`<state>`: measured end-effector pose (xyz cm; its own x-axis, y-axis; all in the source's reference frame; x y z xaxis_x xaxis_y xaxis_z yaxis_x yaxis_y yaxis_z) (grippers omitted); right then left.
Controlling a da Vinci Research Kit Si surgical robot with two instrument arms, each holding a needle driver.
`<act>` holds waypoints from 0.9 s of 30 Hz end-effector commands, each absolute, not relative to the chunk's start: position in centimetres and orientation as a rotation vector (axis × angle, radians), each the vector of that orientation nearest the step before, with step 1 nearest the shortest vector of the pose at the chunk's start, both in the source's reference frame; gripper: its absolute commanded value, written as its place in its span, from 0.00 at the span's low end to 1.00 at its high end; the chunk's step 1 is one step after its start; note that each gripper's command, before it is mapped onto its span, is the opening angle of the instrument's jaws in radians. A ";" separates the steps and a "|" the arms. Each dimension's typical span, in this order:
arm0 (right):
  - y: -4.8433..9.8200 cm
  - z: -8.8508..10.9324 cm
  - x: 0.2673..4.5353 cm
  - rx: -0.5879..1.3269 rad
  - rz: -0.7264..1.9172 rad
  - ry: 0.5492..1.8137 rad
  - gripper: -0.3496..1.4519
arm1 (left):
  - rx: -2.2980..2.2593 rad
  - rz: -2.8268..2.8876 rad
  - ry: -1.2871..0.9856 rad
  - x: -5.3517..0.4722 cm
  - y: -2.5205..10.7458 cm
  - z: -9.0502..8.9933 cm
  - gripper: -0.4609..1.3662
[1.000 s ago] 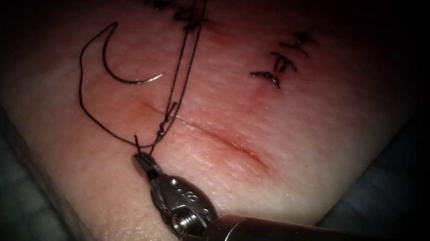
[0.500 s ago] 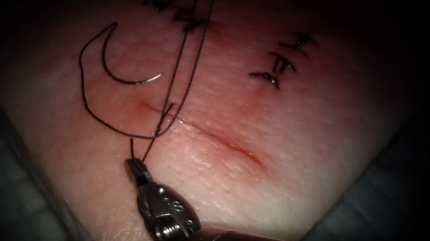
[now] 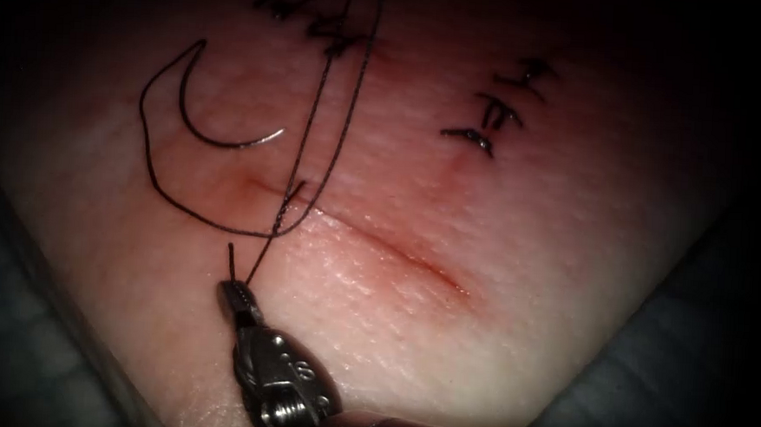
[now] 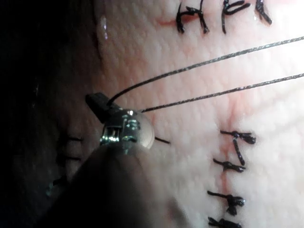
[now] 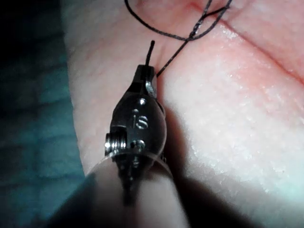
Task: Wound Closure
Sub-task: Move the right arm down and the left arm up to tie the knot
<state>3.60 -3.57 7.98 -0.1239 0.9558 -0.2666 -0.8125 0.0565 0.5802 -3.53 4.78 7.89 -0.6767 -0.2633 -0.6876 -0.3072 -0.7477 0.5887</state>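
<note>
The curved needle (image 3: 228,146) lies free on the tissue (image 3: 514,316) left of the cut (image 3: 396,253), held by neither tool and not in the tissue. Its thread (image 3: 146,132) loops round to a crossing at the cut's left end. My right tool (image 3: 233,294) is below that crossing, jaws shut on the thread with a short tail sticking up; the right wrist view shows the same grip (image 5: 144,76). Two strands run up from the crossing and out of the picture. In the left wrist view my left tool (image 4: 97,101) is shut on the thread (image 4: 213,59), with both strands stretched away from it.
Finished stitches with cut ends (image 3: 490,115) sit on the tissue's far right, more at the far edge (image 3: 321,28), and also in the left wrist view (image 4: 232,166). Red fluid tints the cut. The tissue's edge falls off to dark cloth (image 3: 25,360) at the lower left.
My right tool has drawn down and to the left with the thread tail. The two upper strands have spread apart and shifted right. The needle has stayed put.
</note>
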 end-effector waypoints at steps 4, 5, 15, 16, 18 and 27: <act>-3.6 8.0 3.60 0.252 1.534 0.722 0.00 | -1.252 2.641 1.099 -3.58 4.8 7.9 0.06; -3.6 8.0 3.61 0.255 1.539 0.720 0.00 | -1.249 2.644 1.105 -3.60 4.8 7.9 0.06; -3.7 8.0 3.64 0.259 1.539 0.712 0.00 | -1.243 2.648 1.123 -3.72 4.8 7.9 0.06; -3.7 8.0 3.64 0.262 1.545 0.709 0.00 | -1.242 2.648 1.122 -3.72 4.9 7.9 0.06; -3.7 8.0 3.65 0.262 1.544 0.710 0.00 | -1.240 2.653 1.126 -3.72 4.9 7.9 0.06; -3.7 8.0 3.65 0.267 1.541 0.709 0.00 | -1.235 2.652 1.139 -3.72 4.8 7.9 0.06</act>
<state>3.65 -3.69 7.97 -0.1166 0.9619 -0.2475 -0.8126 0.0508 0.5805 -3.71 4.79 7.88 -0.6919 -0.2841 -0.6638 -0.2893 -0.7333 0.6153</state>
